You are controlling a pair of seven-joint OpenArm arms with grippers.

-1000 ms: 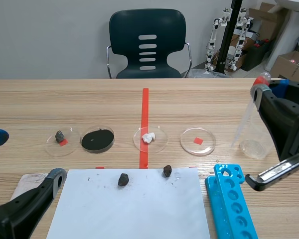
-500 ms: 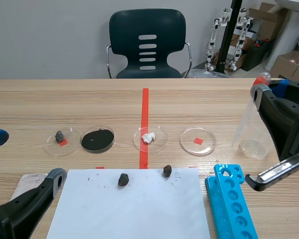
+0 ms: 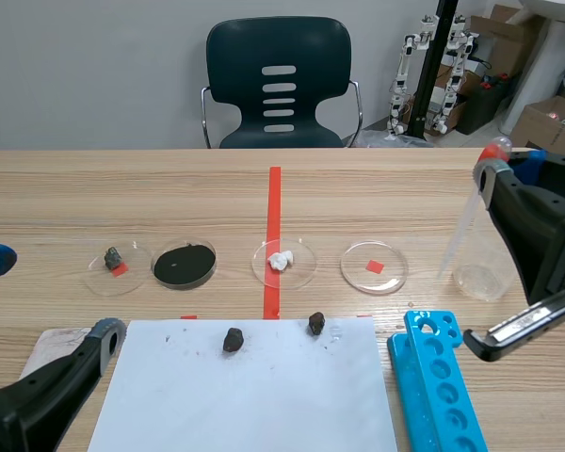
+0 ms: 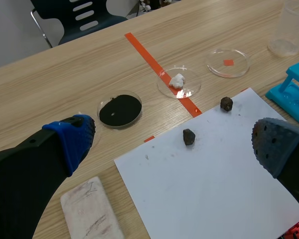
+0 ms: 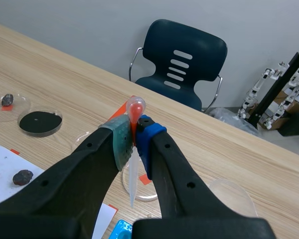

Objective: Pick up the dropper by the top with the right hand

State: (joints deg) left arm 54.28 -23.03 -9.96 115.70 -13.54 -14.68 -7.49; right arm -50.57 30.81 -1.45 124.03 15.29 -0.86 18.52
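The table (image 3: 169, 198) is light wood, smooth and matt, with fine lines. The paper (image 3: 245, 405) on it is white and matt, with dark smudges. The rocks (image 3: 233, 340) look rough and dull. At 3 o'clock from the paper, the rack (image 3: 438, 386) is shiny blue plastic. The dishes (image 3: 374, 267) and the cup (image 3: 485, 273) are clear and glossy. The dropper (image 5: 132, 174) is clear plastic with a reddish top. The chair (image 3: 279, 80) is smooth dark plastic on shiny metal legs.

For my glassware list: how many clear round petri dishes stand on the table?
4, in one row, left to right: first clear round dish holds a dark stone; second dish, black powder; third dish, a white lump; fourth dish, only a red mark. None seems hidden.
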